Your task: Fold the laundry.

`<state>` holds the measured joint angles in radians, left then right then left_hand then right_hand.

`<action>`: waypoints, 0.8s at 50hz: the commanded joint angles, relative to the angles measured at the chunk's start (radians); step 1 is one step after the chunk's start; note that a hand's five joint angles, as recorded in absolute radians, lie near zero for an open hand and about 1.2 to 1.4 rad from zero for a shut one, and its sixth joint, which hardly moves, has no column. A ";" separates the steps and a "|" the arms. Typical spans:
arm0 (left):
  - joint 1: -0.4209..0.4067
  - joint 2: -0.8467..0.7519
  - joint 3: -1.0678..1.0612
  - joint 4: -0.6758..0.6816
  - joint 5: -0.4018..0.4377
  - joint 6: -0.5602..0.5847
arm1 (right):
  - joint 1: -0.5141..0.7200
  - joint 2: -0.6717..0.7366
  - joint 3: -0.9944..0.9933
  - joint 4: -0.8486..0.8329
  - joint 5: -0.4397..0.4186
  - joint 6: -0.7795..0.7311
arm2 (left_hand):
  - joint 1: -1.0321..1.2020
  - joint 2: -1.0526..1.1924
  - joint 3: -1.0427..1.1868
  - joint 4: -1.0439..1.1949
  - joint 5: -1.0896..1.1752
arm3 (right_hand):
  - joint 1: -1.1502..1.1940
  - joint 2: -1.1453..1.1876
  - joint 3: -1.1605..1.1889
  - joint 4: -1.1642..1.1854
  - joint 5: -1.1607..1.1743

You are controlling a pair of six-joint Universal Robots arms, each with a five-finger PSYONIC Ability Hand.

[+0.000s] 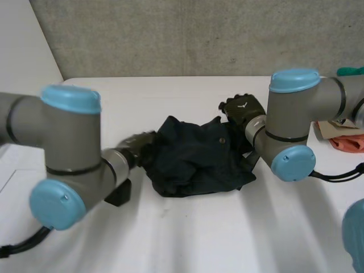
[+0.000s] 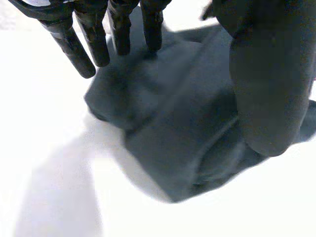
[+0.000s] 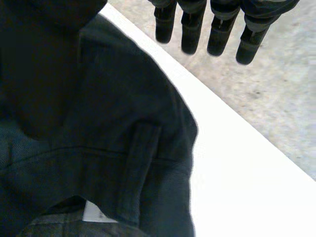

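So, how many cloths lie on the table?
3: dark garment in the middle, orange cloth beyond the right arm, green cloth behind it. The arm may hide more.

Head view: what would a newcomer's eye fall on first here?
A crumpled dark garment lies in the middle of the white table. The left hand is at its left edge, the right hand at its far right corner, both with straight fingers.

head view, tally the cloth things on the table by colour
dark navy garment, crumpled between the arms: 1
orange cloth, at the table's right edge: 1
green item, mostly hidden behind the right arm, may be cloth: 1
total: 3
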<state>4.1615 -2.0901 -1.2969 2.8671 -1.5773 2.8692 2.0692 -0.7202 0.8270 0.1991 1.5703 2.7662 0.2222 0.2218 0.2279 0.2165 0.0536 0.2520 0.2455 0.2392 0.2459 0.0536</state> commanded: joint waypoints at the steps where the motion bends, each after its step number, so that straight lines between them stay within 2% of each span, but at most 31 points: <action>1: 0.034 0.163 0.014 0.015 -0.029 0.099 | 0.005 -0.232 0.171 -0.029 0.063 0.033 | -0.035 -0.035 -0.041 -0.030 -0.041 | -0.077 -0.071 -0.065 -0.071 -0.054; 5: 0.023 0.214 0.018 0.050 -0.026 0.169 | 0.005 -0.346 0.285 -0.059 0.063 0.033 | -0.035 -0.035 -0.041 -0.030 -0.041 | -0.077 -0.071 -0.065 -0.071 -0.054; 11: -0.038 0.219 0.039 0.096 -0.017 0.355 | 0.002 -0.476 0.440 -0.047 0.070 0.021 | -0.038 -0.038 -0.044 -0.032 -0.044 | -0.072 -0.066 -0.059 -0.066 -0.048; 13: -0.081 0.188 0.051 0.100 -0.004 0.444 | 0.005 -0.511 0.490 -0.018 0.065 0.009 | -0.041 -0.041 -0.047 -0.035 -0.047 | 0.051 0.057 0.064 0.057 0.075; 20: -0.185 0.062 0.088 0.097 0.025 0.685 | 0.008 -0.536 0.607 0.118 0.031 -0.075 | -0.047 -0.047 -0.053 -0.041 -0.053 | 0.231 0.237 0.243 0.237 0.254; 23: -0.205 0.021 0.102 0.103 0.031 0.734 | 0.011 -0.530 0.652 0.118 0.017 -0.083 | -0.044 -0.044 -0.050 -0.038 -0.050 | 0.231 0.237 0.244 0.237 0.255; 28: -0.241 -0.100 0.169 0.100 0.034 0.844 | 0.026 -0.469 0.736 -0.033 0.002 -0.074 | 0.053 0.053 0.047 0.058 0.047 | 0.228 0.234 0.241 0.234 0.252; 31: -0.238 -0.152 0.205 0.095 0.019 0.869 | 0.035 -0.433 0.761 -0.118 0.008 -0.072 | 0.091 0.091 0.085 0.097 0.085 | 0.213 0.220 0.226 0.219 0.237; 35: -0.218 -0.211 0.249 0.086 -0.056 0.880 | 0.043 -0.387 0.784 -0.272 0.037 -0.069 | 0.176 0.176 0.170 0.182 0.170 | 0.193 0.199 0.205 0.199 0.217; 40: -0.172 -0.228 0.271 0.107 -0.180 0.871 | 0.062 -0.347 0.784 -0.423 0.077 -0.072 | 0.510 0.511 0.505 0.516 0.504 | 0.201 0.208 0.214 0.208 0.225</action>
<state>3.9414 -2.2957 -1.0530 2.9580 -1.6316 3.7526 2.1139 -1.1117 1.6093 -0.0576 1.6056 2.6955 0.4267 0.4116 0.4037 0.4084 0.2355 0.3981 0.3884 0.3953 0.3992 0.2256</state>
